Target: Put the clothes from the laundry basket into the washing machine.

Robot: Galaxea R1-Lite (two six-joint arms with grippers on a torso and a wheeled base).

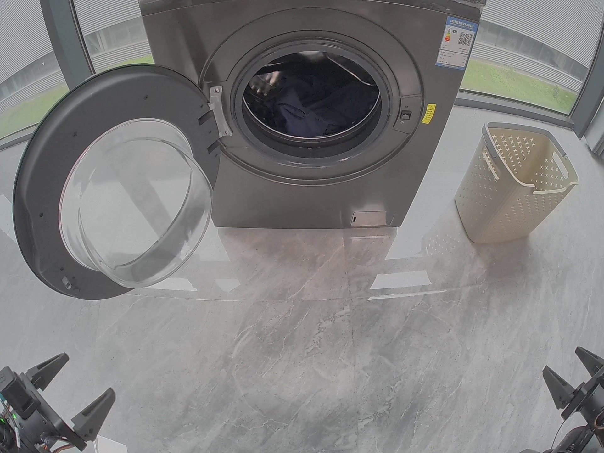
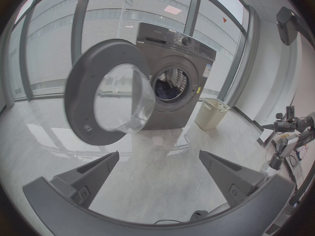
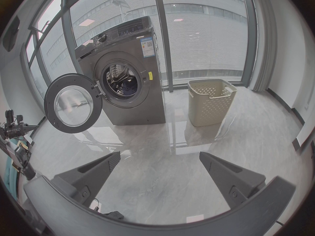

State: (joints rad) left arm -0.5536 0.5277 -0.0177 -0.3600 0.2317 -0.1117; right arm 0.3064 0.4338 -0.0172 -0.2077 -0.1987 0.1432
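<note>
Head view shows dark clothes [image 1: 314, 105] lying inside the drum of the washer [image 1: 283, 202], whose door [image 1: 44, 190] hangs wide open on the robot's left side. The basket [image 1: 503, 215] stands upright on the floor [image 1: 314, 347] to the right of the washer, near it but not touching. The left gripper [image 1: 88, 374] and right gripper [image 1: 562, 360] sit low at the near corners, well back from the washer, each with fingers spread and holding nothing.
</note>
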